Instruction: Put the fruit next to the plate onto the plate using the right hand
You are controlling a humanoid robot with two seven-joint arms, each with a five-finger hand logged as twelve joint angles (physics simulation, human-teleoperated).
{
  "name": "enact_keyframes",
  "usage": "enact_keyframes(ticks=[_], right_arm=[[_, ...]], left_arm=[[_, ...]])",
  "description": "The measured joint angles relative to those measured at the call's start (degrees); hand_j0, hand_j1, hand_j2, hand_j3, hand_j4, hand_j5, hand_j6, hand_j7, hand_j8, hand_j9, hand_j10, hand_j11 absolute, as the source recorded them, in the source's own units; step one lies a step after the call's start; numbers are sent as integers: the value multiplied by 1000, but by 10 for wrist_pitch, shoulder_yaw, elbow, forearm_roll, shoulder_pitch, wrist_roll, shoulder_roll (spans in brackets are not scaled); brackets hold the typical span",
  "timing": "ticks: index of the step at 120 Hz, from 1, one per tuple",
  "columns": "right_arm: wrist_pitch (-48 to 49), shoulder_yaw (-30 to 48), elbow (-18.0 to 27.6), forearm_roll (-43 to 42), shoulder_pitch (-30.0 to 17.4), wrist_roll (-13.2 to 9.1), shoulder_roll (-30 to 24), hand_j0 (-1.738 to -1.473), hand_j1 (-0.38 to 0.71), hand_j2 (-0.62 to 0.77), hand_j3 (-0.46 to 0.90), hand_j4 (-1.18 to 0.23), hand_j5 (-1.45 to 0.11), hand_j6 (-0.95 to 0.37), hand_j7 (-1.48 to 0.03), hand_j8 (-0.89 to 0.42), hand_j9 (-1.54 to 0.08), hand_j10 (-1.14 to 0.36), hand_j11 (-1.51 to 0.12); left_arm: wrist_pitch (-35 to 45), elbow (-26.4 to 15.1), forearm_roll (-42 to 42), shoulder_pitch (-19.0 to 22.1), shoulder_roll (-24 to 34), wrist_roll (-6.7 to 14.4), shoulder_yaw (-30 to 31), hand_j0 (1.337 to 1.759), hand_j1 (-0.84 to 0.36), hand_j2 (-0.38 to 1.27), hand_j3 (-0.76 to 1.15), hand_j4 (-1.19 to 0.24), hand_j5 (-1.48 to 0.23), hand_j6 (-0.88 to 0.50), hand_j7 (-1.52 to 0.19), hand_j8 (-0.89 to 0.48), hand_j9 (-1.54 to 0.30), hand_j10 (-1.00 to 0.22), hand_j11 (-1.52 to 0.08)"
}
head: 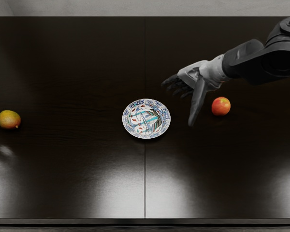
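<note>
A patterned blue-and-white plate [146,118] lies in the middle of the dark table. To its right sits a red apple [221,106]. My right hand [186,94] hovers between the plate and the apple, a little left of the apple and not touching it. Its fingers are spread, the thumb pointing down toward the table, and it holds nothing. The arm comes in from the upper right. A yellow-orange fruit [9,119], like a mango, lies far off at the left edge.
The dark glossy table [77,169] has a seam down its middle and a front edge near the bottom of the picture. A pale wall runs along the back.
</note>
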Motion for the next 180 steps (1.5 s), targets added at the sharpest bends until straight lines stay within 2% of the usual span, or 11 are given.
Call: enact_keyframes(ticks=[20,41,56,72,100,112,142,180], right_arm=[[-123,-86,33,-41,61,0,15,-1658,-312,-6,0,-32,-40,-32,-40,-32,-40,-32,-40],[-243,-136,57,-107,68,0,27,-1658,-306,-7,0,-37,-47,-38,-47,-37,-47,-37,-47],[-295,-166,54,-131,55,0,31,-1658,-278,-11,0,-61,-77,-61,-77,-61,-77,-60,-77],[-353,-222,46,-144,49,0,65,-1658,-227,-20,0,-104,-133,-105,-133,-104,-133,-104,-133],[-389,-268,54,-206,39,0,71,-1658,-275,-12,0,-64,-82,-65,-81,-64,-81,-64,-81],[-395,-276,66,-232,20,0,62,-1658,-285,-10,0,-55,-70,-56,-70,-56,-70,-55,-70],[-477,-307,70,-270,-8,0,61,-1658,-289,-9,0,-52,-66,-53,-66,-52,-66,-52,-66],[-494,-319,27,-293,-43,0,97,-1658,-147,-32,0,-170,-220,-171,-219,-170,-220,-170,-220]], left_arm=[[0,0,0,0,0,0,0,1658,71,46,0,-232,-301,-232,-301,-232,-301,-232,-301],[0,0,0,-1,0,0,0,1658,71,46,0,-232,-301,-232,-301,-232,-301,-232,-301],[0,0,0,0,0,0,0,1658,71,46,0,-232,-301,-232,-301,-232,-301,-232,-301],[0,0,0,0,0,0,0,1658,71,46,0,-232,-301,-232,-301,-232,-301,-232,-301],[0,0,0,-1,0,0,0,1658,71,46,0,-232,-301,-232,-301,-232,-301,-232,-301],[0,0,0,-1,0,0,0,1658,71,46,0,-232,-301,-232,-301,-232,-301,-232,-301],[0,0,0,-1,0,0,0,1658,71,46,0,-232,-301,-232,-301,-232,-301,-232,-301],[0,0,0,-1,0,0,0,1658,71,46,0,-232,-301,-232,-301,-232,-301,-232,-301]])
